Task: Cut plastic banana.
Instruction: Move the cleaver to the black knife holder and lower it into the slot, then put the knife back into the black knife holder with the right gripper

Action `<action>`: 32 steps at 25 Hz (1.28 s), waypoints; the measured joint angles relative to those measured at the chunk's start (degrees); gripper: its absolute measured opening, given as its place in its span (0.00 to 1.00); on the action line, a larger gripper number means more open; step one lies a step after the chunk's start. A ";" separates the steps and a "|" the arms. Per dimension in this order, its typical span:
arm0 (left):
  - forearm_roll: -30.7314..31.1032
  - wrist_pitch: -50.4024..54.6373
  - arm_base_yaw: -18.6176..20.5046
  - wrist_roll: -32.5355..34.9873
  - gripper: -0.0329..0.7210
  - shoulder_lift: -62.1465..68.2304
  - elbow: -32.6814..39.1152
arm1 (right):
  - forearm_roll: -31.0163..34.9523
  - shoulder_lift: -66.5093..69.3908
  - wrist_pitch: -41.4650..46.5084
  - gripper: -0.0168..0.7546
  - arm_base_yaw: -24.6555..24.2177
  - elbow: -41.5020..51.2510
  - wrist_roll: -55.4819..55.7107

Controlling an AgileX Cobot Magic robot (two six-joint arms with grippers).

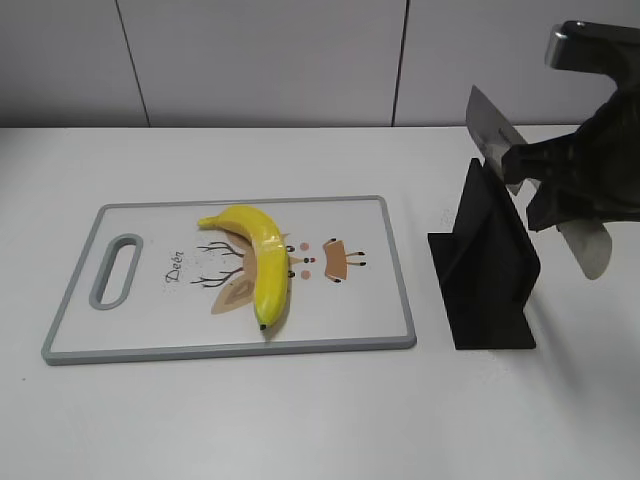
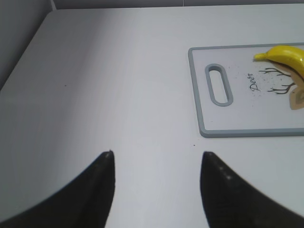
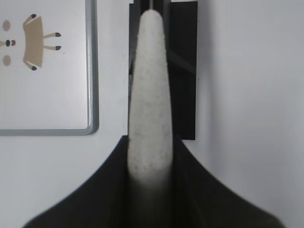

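Note:
The plastic banana (image 1: 262, 255) lies whole on the white cutting board (image 1: 150, 320), over its deer print, and its stem end shows in the left wrist view (image 2: 287, 57). My right gripper (image 1: 545, 170) is shut on the speckled grey handle of a knife (image 3: 149, 95). It holds the knife above the black knife stand (image 1: 490, 270), right of the board, with the blade (image 1: 492, 128) pointing up and back. My left gripper (image 2: 156, 156) is open and empty over bare table, left of the board (image 2: 237, 118). It is out of the exterior view.
The board has a grey rim and a handle slot (image 1: 117, 270) at its left end. The black stand (image 3: 183, 71) sits just right of the board's corner (image 3: 92, 128). White table surrounds everything, and a wall runs along the back.

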 joint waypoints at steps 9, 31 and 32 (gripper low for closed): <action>0.00 -0.05 0.00 -0.20 0.75 0.00 0.00 | 0.82 3.76 2.26 0.24 0.00 0.00 0.00; 0.00 -0.05 0.00 -0.20 0.75 0.00 0.00 | 7.82 -8.67 11.86 0.86 0.00 0.00 -14.91; 0.00 -0.05 0.00 -0.20 0.75 0.00 0.00 | 7.82 -10.55 12.57 0.86 0.00 0.00 -16.06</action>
